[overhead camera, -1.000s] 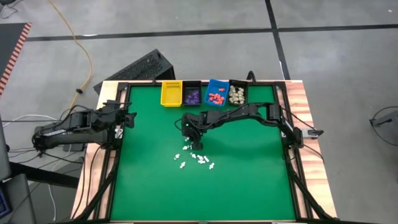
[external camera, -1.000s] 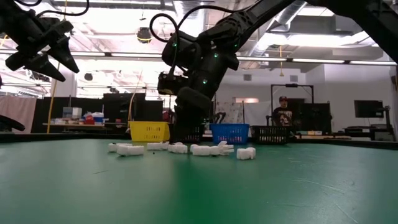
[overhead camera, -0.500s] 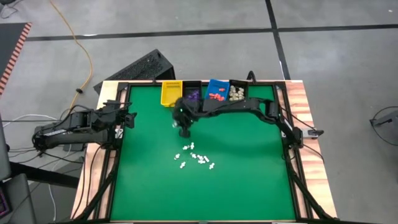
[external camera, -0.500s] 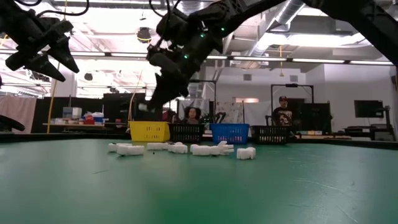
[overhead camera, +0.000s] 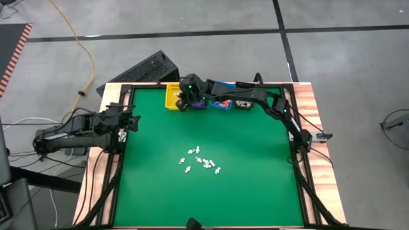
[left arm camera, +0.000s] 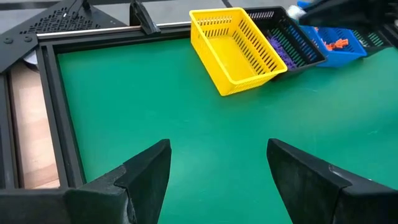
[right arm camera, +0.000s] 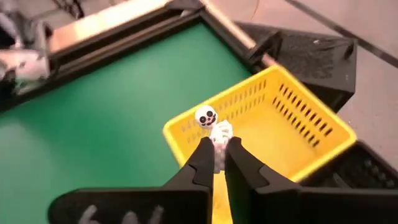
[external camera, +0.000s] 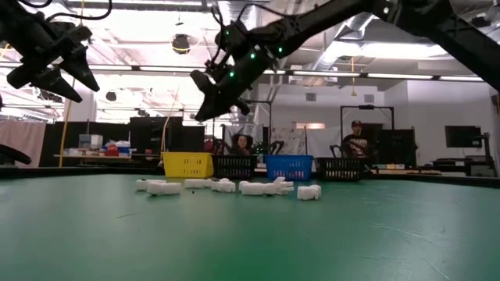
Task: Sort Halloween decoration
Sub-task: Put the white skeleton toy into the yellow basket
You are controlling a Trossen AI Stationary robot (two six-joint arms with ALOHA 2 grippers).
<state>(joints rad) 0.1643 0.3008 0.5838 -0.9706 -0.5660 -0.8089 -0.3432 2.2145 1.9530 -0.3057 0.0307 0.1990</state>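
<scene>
My right gripper [right arm camera: 217,149] hangs above the near rim of the yellow bin [overhead camera: 174,96] at the table's far edge, shut on a white skeleton figurine [right arm camera: 211,127]. Several more white decoration pieces [overhead camera: 200,161] lie scattered on the green mat at mid-table, also visible in the low view [external camera: 226,186]. My left gripper [left arm camera: 217,155] waits open at the table's left edge [overhead camera: 131,121], with nothing between its fingers. My right gripper pinches the skeleton's lower body [right arm camera: 217,142] between its two fingertips. The fingers slant down toward the table's far edge. The figurine stands up past the fingertips, its round skull head [right arm camera: 206,116] free, lifted clear above the yellow bin's near rim [right arm camera: 186,134].
Right of the yellow bin stand a black bin with purple pieces [overhead camera: 197,98], a blue bin with orange-red pieces [overhead camera: 222,101] and a black bin with cream pieces [overhead camera: 243,99], partly under my right arm. A black frame [overhead camera: 124,102] borders the mat.
My right gripper has risen from the pile of white pieces and swung toward the table's far edge and left, ending above the yellow bin, rolling its wrist on the way. It stayed shut and carried the skeleton clear of the mat.
</scene>
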